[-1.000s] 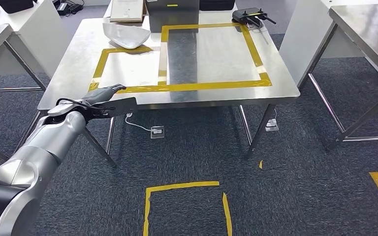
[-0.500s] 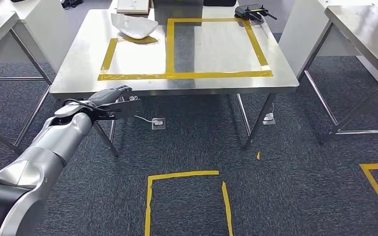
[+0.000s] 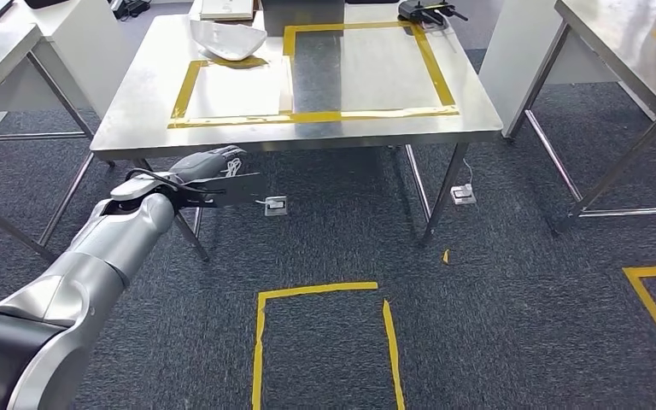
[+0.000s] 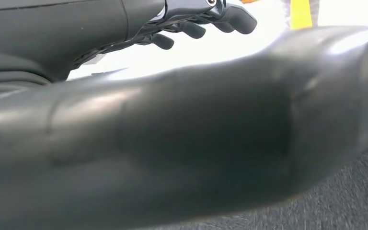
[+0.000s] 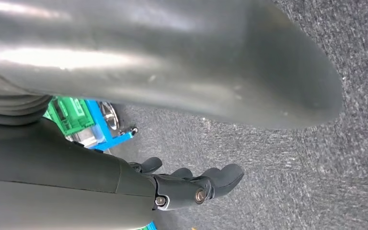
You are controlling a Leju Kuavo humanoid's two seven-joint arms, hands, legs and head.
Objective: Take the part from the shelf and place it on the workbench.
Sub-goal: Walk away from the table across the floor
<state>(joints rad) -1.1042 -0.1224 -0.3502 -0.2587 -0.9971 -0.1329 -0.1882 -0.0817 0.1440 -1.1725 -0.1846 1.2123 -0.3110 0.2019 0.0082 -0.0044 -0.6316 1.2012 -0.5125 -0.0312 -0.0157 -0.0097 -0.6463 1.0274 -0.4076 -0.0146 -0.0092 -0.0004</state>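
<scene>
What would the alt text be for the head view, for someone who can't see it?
The robot's left hand is held out empty in front, short of a steel workbench marked with yellow tape rectangles. A white curved part lies on the bench's far left.

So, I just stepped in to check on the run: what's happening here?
The robot stands on the carpet short of the steel workbench, with nothing in its open left hand, held out in front at about table-edge height. A white curved piece already lies at the far corner of the smaller yellow-taped rectangle. The right hand hangs over the floor with nothing in it, fingers loosely apart.
</scene>
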